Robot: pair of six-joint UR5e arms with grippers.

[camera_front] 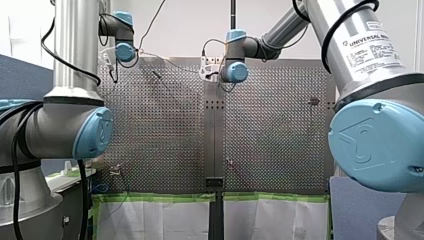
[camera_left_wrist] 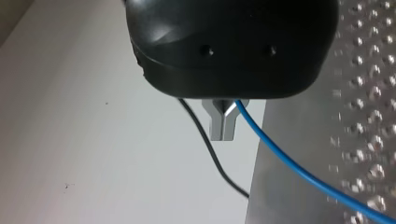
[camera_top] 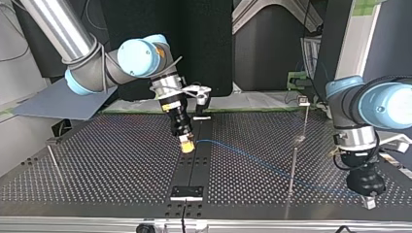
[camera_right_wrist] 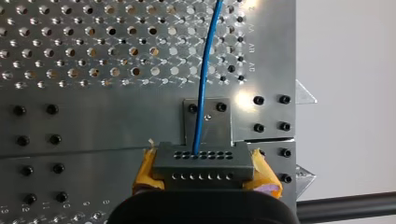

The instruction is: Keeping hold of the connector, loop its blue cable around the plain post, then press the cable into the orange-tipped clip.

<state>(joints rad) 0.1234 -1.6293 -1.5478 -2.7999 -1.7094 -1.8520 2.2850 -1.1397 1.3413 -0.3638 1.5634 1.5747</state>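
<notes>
In the right wrist view my right gripper (camera_right_wrist: 203, 171) has its yellow pads (camera_right_wrist: 148, 173) shut on a grey connector (camera_right_wrist: 201, 158) with rows of holes. A blue cable (camera_right_wrist: 204, 84) leaves the connector and runs ahead over the perforated table. In the top view my right gripper (camera_top: 186, 144) hangs over the table's middle strip. From there the blue cable (camera_top: 252, 158) stretches to my left gripper (camera_top: 369, 200) at the near right, crossing a thin plain post (camera_top: 293, 167); on which side, I cannot tell. My left gripper's (camera_left_wrist: 224, 133) metal fingers are shut on the blue cable (camera_left_wrist: 289, 163).
Behind the plain post stands a taller thin post with a small block head (camera_top: 304, 102). Another thin post (camera_top: 54, 162) stands at the top view's left. A small black plate (camera_top: 186, 192) sits on the middle strip near the front edge. A black wire (camera_left_wrist: 212, 154) hangs beside my left fingers.
</notes>
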